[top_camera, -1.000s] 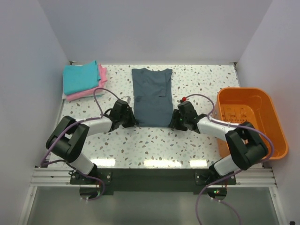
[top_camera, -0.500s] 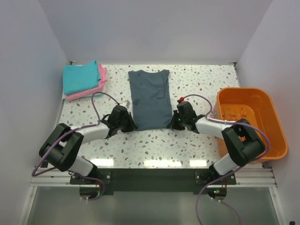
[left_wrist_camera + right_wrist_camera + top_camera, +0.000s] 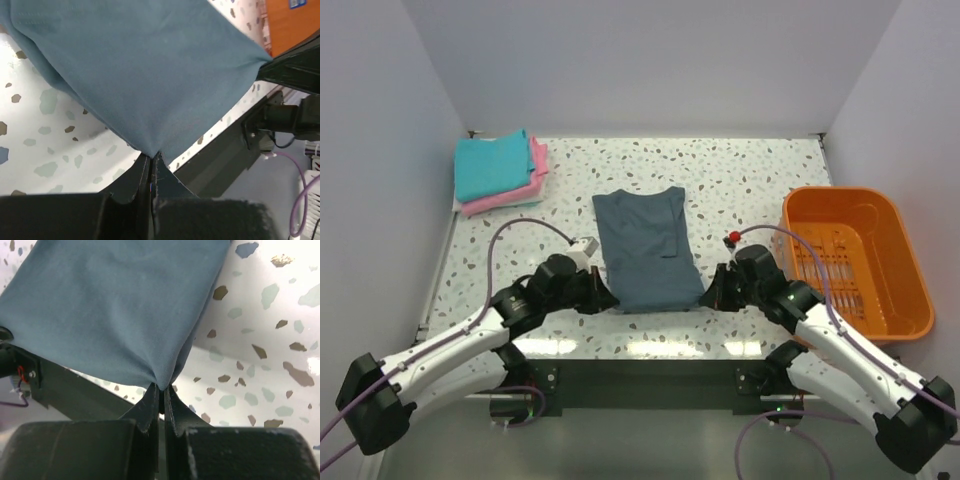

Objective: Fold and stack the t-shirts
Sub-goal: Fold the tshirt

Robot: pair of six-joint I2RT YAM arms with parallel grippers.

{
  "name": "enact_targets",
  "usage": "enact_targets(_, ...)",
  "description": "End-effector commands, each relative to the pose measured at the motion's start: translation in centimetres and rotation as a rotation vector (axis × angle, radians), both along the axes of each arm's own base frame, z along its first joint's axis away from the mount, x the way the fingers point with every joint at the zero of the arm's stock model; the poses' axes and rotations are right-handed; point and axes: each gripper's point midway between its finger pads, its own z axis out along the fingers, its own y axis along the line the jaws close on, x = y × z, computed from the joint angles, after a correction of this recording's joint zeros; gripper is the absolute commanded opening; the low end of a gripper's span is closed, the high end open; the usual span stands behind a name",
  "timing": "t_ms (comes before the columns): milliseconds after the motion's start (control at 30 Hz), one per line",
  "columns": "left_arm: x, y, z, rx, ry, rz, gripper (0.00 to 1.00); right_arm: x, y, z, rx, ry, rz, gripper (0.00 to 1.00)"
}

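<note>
pinching the near corners of the grey shirt (image 3: 645,250), both grippers are clamped tight on cloth: the left gripper (image 3: 152,159) on the near left corner, the right gripper (image 3: 161,390) on the near right one. the shirt lies mid-table (image 3: 750,180), collar end away from the arms, near hem close to the front edge. the turquoise shirt (image 3: 492,165) and pink shirt (image 3: 510,197) sit stacked at the far left, well apart.

each grip seems to hold only a small tip of fabric, so a corner could slip out once the hem is carried over. if one arm leads, the fold would likely land skewed. pulling the corners apart could tear a grip loose, while drifting together would let the hem sag and crease. the fingers may also have caught just one layer, leaving the rest behind.
</note>
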Motion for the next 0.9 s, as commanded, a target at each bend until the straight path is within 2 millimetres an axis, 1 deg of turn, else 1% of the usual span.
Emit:
enact_targets(0, 0.0, 0.1, 3.2, -0.028, -0.024, 0.010, 0.00, -1.1, 0.2, 2.4, 0.012, 0.025, 0.041, 0.00)
enact_targets(33, 0.3, 0.1, 3.5, -0.016, -0.028, 0.018, 0.00, -0.4, 0.5, 3.0, 0.017, 0.010, 0.036, 0.00)
enact_targets(67, 1.1, 0.2, 3.9, -0.001, -0.048, 0.047, 0.00, 0.3, 0.6, 3.6, 0.010, -0.006, 0.026, 0.00)
enact_targets(100, 1.8, 0.1, 4.6, 0.012, -0.057, 0.068, 0.00, 1.7, 0.8, 5.4, 0.014, -0.051, 0.004, 0.00)
enact_targets(133, 2.5, 0.2, 4.9, 0.027, -0.068, 0.090, 0.00, 2.7, 1.1, 5.3, -0.002, -0.041, 0.001, 0.00)
enact_targets(167, 3.5, 0.7, 5.1, 0.054, -0.090, 0.138, 0.00, 3.5, 1.4, 5.9, -0.001, -0.056, 0.008, 0.00)
enact_targets(200, 4.5, 0.6, 6.0, 0.067, -0.100, 0.167, 0.00, 4.9, 1.7, 7.4, 0.019, -0.085, -0.002, 0.00)
enact_targets(233, 5.2, 0.9, 6.4, 0.079, -0.113, 0.196, 0.00, 6.0, 2.6, 7.5, 0.041, -0.083, 0.010, 0.00)
enact_targets(267, 6.2, 1.5, 6.9, 0.093, -0.135, 0.246, 0.00, 6.8, 2.9, 8.0, 0.054, -0.095, 0.012, 0.00)
enact_targets(300, 7.1, 1.5, 7.7, 0.089, -0.152, 0.260, 0.00, 8.2, 3.0, 9.1, 0.076, -0.115, -0.002, 0.00)
enact_targets(333, 8.2, 2.2, 8.1, 0.087, -0.163, 0.296, 0.00, 9.2, 3.4, 8.9, 0.079, -0.109, 0.003, 0.00)
enact_targets(367, 8.9, 2.4, 8.3, 0.079, -0.163, 0.316, 0.00, 9.9, 3.5, 9.0, 0.078, -0.113, -0.001, 0.00)
enact_targets(400, 9.8, 2.4, 8.9, 0.066, -0.178, 0.316, 0.00, 11.1, 3.5, 10.3, 0.089, -0.141, -0.010, 0.00)
enact_targets(433, 10.9, 3.2, 9.0, 0.062, -0.176, 0.350, 0.00, 11.6, 3.8, 10.8, 0.100, -0.155, 0.007, 0.00)
enact_targets(467, 11.4, 3.3, 9.2, 0.048, -0.171, 0.351, 0.00, 12.3, 4.0, 10.3, 0.096, -0.138, 0.009, 0.00)
enact_targets(500, 12.3, 3.1, 9.7, 0.044, -0.188, 0.349, 0.00, 13.5, 3.9, 11.5, 0.109, -0.161, -0.003, 0.00)
enact_targets(567, 13.5, 3.6, 10.1, 0.055, -0.204, 0.378, 0.00, 14.5, 4.2, 11.8, 0.134, -0.155, 0.017, 0.00)
enact_targets(600, 14.4, 3.4, 10.6, 0.060, -0.222, 0.378, 0.00, 15.5, 4.0, 11.7, 0.143, -0.141, 0.005, 0.00)
enact_targets(633, 15.0, 3.6, 10.7, 0.064, -0.226, 0.389, 0.00, 16.2, 4.2, 12.0, 0.161, -0.150, 0.010, 0.00)
enact_targets(667, 15.5, 3.6, 10.9, 0.065, -0.226, 0.389, 0.00, 16.3, 4.4, 12.1, 0.183, -0.141, 0.028, 0.00)
enact_targets(700, 16.2, 3.5, 11.3, 0.072, -0.235, 0.387, 0.00, 17.2, 4.4, 11.8, 0.188, -0.130, 0.023, 0.00)
enact_targets(733, 16.8, 3.9, 11.4, 0.075, -0.235, 0.404, 0.00, 17.6, 4.4, 11.9, 0.192, -0.130, 0.029, 0.00)
enact_targets(800, 18.1, 3.9, 11.7, 0.079, -0.249, 0.411, 0.00, 18.4, 4.8, 11.5, 0.201, -0.110, 0.043, 0.00)
enact_targets(833, 18.8, 4.5, 11.6, 0.082, -0.243, 0.428, 0.00, 18.7, 4.9, 11.1, 0.199, -0.102, 0.051, 0.00)
enact_targets(867, 19.2, 4.5, 11.6, 0.082, -0.241, 0.426, 0.00, 19.1, 5.1, 11.1, 0.205, -0.096, 0.056, 0.00)
